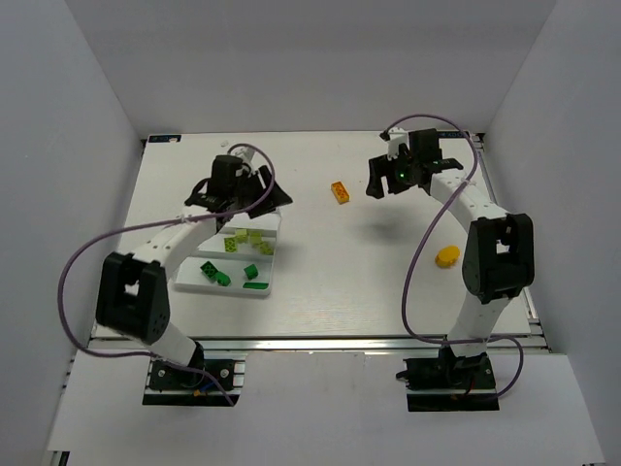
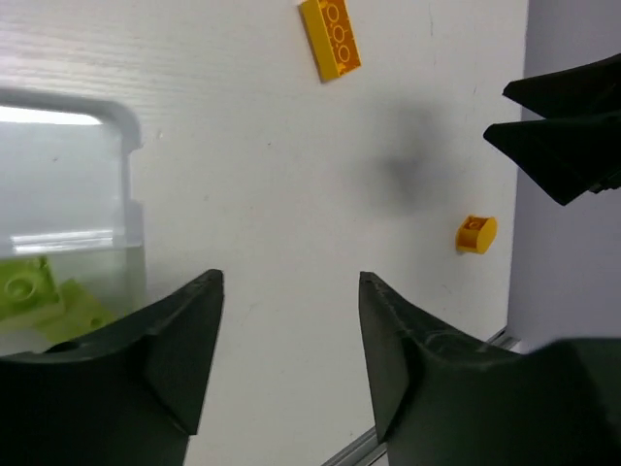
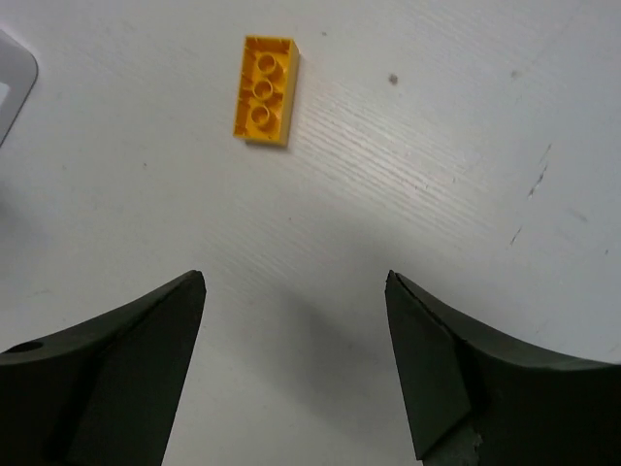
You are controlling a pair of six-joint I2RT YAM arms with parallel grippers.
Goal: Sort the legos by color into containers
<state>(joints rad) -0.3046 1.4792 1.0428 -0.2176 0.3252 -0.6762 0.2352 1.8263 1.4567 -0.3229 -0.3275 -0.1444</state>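
The white tray [image 1: 187, 279] lies at the left, with dark green legos [image 1: 221, 279] in its near part and lime legos [image 1: 254, 237] in the middle part. My left gripper [image 1: 267, 197] hovers over the tray's far end, open and holding nothing; in its wrist view the gripper [image 2: 291, 282] has the tray [image 2: 68, 175] and lime legos [image 2: 29, 286] at the left. An orange brick [image 1: 341, 191] lies on the table between the arms. My right gripper [image 1: 376, 184] hangs open just right of it, and the wrist view shows the gripper [image 3: 296, 282] empty, below the brick [image 3: 264, 90].
A rounded yellow-orange piece [image 1: 447, 255] sits on the table beside the right arm's upright link, also visible from the left wrist as the piece [image 2: 475, 234]. White walls enclose the table on the left, right and back. A tray corner [image 3: 12, 83] shows at the left edge of the right wrist view.
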